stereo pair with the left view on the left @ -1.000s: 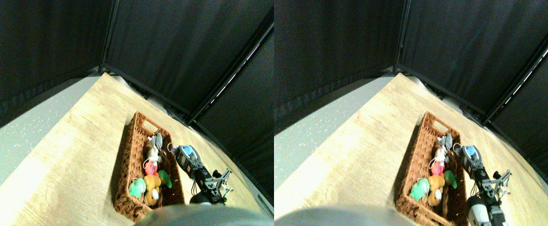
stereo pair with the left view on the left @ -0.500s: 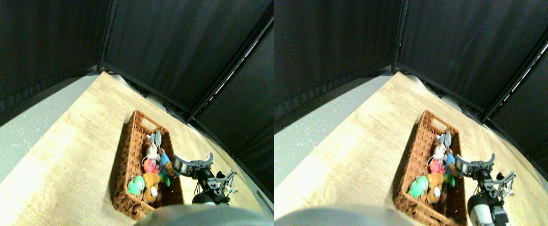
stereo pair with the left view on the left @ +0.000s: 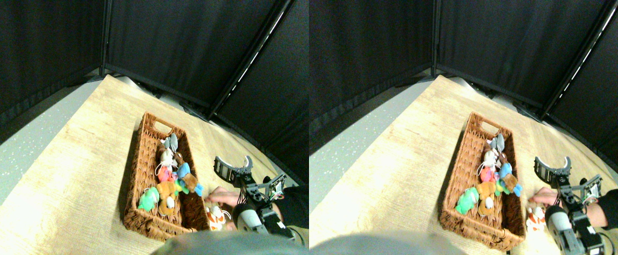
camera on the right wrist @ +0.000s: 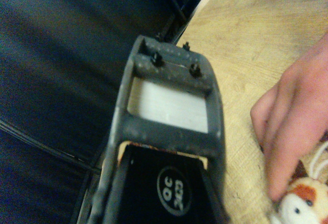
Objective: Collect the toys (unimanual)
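A brown woven basket is sitting on a pale wood-grain table, and the toys inside are showing grey, white, red-pink, blue, green, orange and brown. An orange-and-white plush is lying under a person's hand with a black sleeve. The dark grey gripper is standing against black curtains, beside a speckled grey floor.

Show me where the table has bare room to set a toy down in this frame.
Bare wood runs left of the basket to the table's left edge, and beyond the basket's far end. Right of the basket is crowded: a person's hand sets down a white-and-orange toy beside the robot's hand, jaws spread, empty.
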`<state>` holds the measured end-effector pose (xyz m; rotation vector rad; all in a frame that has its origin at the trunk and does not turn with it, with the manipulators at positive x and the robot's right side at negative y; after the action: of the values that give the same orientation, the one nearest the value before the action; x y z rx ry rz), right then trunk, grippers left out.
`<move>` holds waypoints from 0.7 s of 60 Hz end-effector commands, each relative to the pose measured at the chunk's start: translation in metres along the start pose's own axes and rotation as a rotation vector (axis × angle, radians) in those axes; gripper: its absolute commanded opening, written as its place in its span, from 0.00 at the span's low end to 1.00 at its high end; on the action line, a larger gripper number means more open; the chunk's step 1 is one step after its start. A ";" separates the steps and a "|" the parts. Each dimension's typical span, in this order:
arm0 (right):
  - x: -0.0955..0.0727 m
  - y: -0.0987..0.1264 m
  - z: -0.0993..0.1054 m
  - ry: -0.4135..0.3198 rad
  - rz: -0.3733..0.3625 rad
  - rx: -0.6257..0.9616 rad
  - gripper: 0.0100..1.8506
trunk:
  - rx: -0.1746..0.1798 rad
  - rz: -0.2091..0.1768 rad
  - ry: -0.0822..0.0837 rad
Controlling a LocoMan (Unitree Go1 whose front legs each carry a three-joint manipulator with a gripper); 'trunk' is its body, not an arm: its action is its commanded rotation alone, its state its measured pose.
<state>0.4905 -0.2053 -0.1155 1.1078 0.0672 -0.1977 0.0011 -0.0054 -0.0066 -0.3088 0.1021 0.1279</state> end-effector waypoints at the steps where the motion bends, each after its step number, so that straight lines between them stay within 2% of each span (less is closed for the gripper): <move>1: -0.001 0.005 0.007 -0.060 0.044 0.013 0.36 | -0.007 -0.018 -0.006; 14: -0.009 -0.017 0.017 -0.113 0.037 0.058 0.38 | 0.013 -0.023 0.005; 24: -0.016 -0.035 0.014 -0.108 0.024 0.117 0.39 | 0.018 -0.022 0.011; 31: -0.021 -0.048 0.008 -0.127 0.022 0.139 0.42 | 0.017 -0.020 0.011; 38: -0.024 -0.065 0.001 -0.150 -0.013 0.218 0.43 | 0.012 -0.010 0.015; 42: -0.028 -0.077 -0.002 -0.200 -0.040 0.229 0.44 | 0.010 -0.005 0.015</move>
<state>0.4518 -0.2312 -0.1759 1.2831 -0.0432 -0.3266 -0.0003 -0.0045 -0.0073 -0.2770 0.1142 0.1075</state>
